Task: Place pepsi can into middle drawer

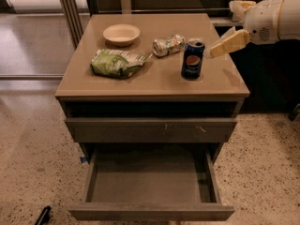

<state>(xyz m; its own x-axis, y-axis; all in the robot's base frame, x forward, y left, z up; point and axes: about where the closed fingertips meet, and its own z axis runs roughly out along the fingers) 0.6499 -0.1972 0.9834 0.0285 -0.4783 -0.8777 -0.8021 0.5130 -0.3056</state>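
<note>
One gripper (225,45) hovers just beside the pepsi can (192,59); spread open; its arm (281,15) cropped.

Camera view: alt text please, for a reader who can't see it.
The gripper hangs just to the picture's right of the upright pepsi can on a cabinet top, not touching it. Below, the middle drawer stands pulled open. A bowl, a green snack bag and a crushed can also sit on the top.
</note>
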